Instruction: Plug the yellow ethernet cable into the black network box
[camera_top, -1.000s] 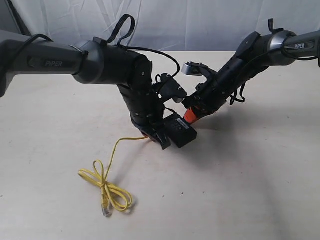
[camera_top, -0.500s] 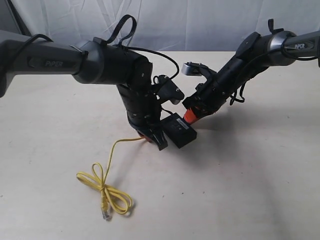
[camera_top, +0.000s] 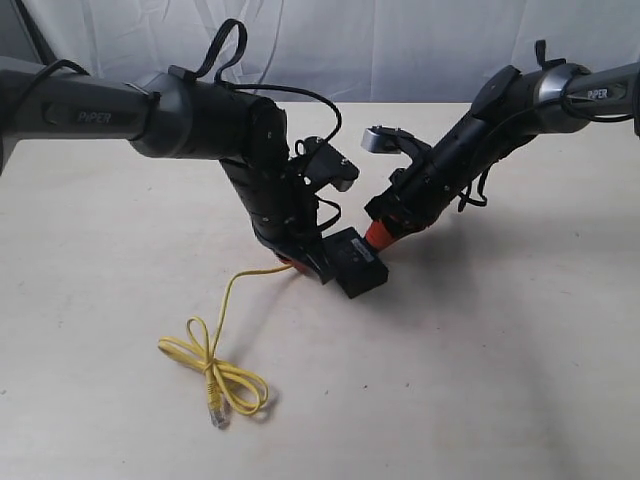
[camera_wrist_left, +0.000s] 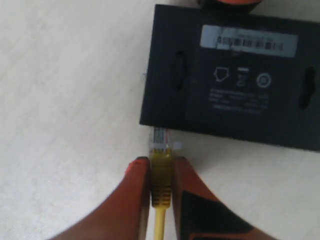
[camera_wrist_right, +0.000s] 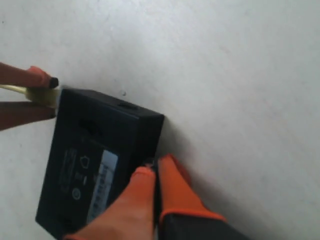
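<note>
Looking at the left wrist view, you can see the left gripper (camera_wrist_left: 160, 161) clamped on the yellow cable (camera_wrist_left: 160, 192). Its orange fingers (camera_wrist_left: 136, 175) pinch the yellow sleeve just behind the clear plug (camera_wrist_left: 161, 140). That plug points straight at the black box (camera_wrist_left: 235, 85), and its tip touches the box's near side wall, close to one corner. Most of the plug is outside the box. You cannot tell from these views whether the tip has gone into a socket.

The box lies flat on the pale table (camera_top: 500, 350), with its white label (camera_wrist_left: 248, 39) facing up near the edge farthest from the plug.

On the side of the box opposite the cable, the right gripper (camera_wrist_right: 154, 171) has its two orange fingers pressed together with nothing between them. Their tips rest against the box's edge near a corner, so the box sits between the two grippers.

From the outside view, both arms slant down to the box from either side. The left gripper (camera_top: 312, 268) is at the box's left end and the right gripper (camera_top: 378, 237) is at its far edge. Away from the box, the cable trails off the left gripper across the table into loose loops (camera_top: 208, 366). These lie well apart from the box, toward the camera. The cable's free plug (camera_top: 216, 416) lies at the end of those loops, untouched.
</note>
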